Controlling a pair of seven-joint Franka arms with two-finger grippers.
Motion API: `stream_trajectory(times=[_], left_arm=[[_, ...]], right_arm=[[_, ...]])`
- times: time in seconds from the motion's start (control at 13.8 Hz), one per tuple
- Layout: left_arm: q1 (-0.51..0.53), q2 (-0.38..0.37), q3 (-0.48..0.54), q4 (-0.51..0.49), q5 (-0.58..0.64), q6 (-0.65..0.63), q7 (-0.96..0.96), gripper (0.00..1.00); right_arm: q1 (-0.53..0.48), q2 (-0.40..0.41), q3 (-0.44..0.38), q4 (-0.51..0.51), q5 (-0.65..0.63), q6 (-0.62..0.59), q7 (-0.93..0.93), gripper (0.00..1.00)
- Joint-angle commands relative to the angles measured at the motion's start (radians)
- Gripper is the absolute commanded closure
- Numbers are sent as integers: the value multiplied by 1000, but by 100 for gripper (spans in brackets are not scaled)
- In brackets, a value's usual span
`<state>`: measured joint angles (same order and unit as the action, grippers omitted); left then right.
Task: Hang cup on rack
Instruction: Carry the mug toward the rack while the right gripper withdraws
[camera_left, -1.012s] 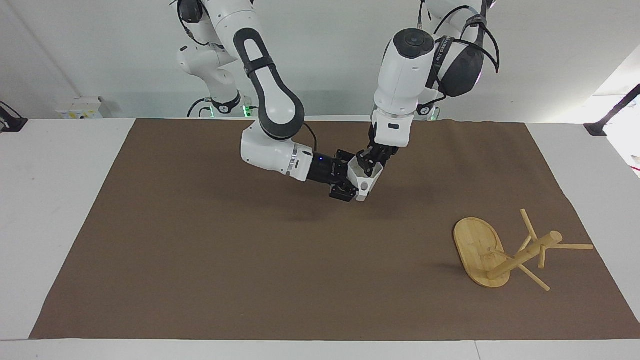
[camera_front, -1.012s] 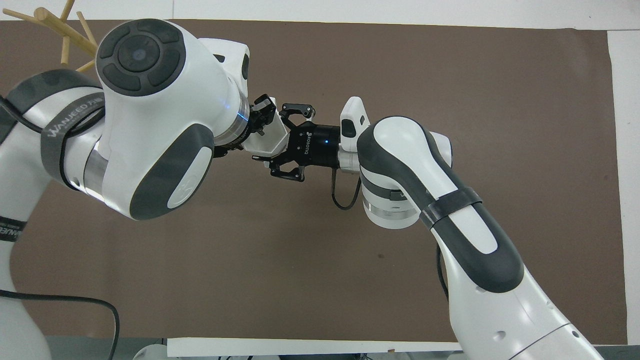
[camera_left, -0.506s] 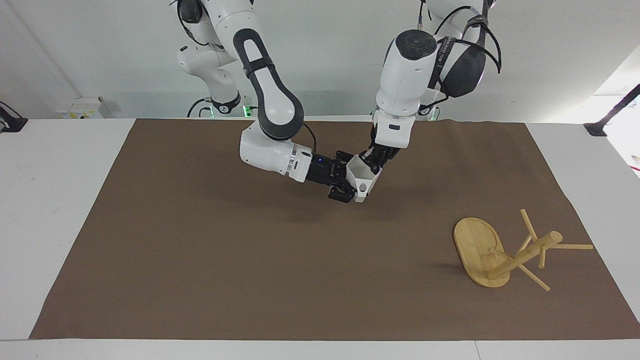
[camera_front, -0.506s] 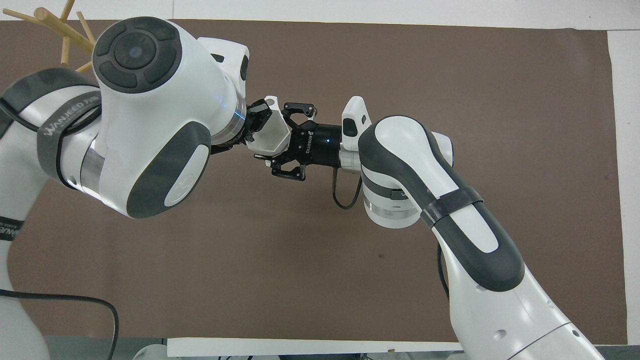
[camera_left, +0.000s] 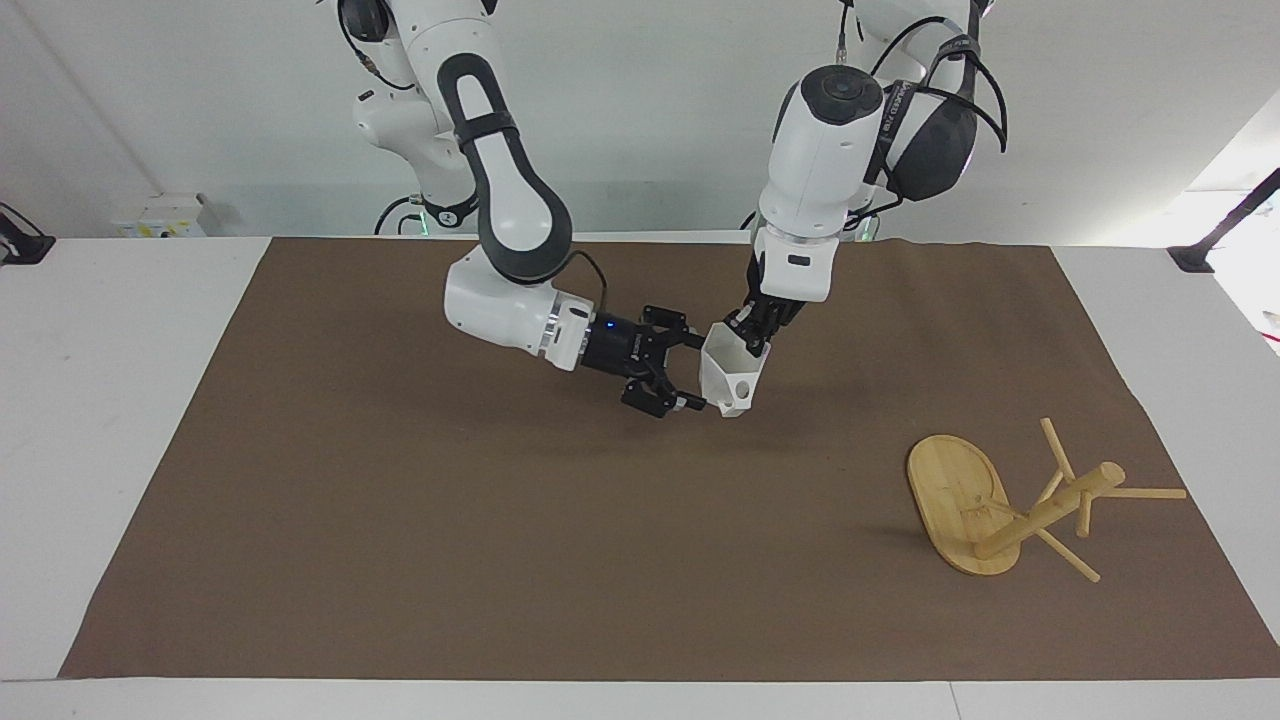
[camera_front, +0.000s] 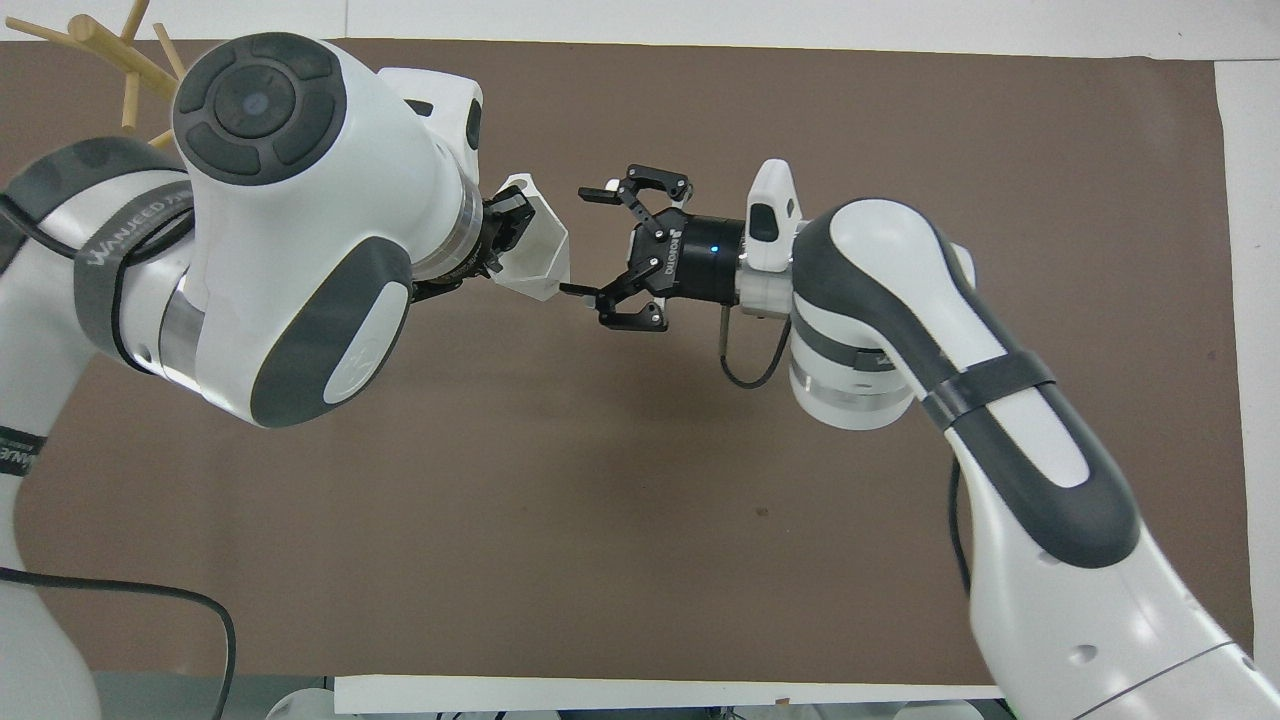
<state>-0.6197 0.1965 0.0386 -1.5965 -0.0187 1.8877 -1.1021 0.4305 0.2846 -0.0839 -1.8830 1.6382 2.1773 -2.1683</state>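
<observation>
The rack (camera_left: 985, 505) stands upright at the left arm's end of the desk (camera_left: 120, 400). Over mid-mat, the left gripper (camera_left: 752, 338) pinches the cup (camera_left: 732, 372), apparently at its rim. The right gripper (camera_left: 692, 374) hangs beside it, jaws spread.

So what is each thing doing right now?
cup: up in the air over the brown mat, held at its rim by the left pincer.
left pincer: shut on the cup.
right pincer: open, beside the cup, holding nothing.
rack: upright on the brown mat, no cup on it.
</observation>
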Motion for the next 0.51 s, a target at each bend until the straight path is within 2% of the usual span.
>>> stream_trajectory(times=[0.0,0.22,0.29,0.43], left_arm=[[43,-78,0,-193,31,211,-19,100],[103,-149,0,-455,31,633,-18,100],[112,-166,0,-524,31,739,-18,100],[130,-199,0,-642,33,870,-16,100]], right_arm=[[-180,-39,6,-25,-192,-150,8,1],[-304,-38,4,-21,-371,-185,57,1],[-330,-45,1,-21,-441,-186,117,1],[-372,-96,-2,-11,-617,-183,274,1]])
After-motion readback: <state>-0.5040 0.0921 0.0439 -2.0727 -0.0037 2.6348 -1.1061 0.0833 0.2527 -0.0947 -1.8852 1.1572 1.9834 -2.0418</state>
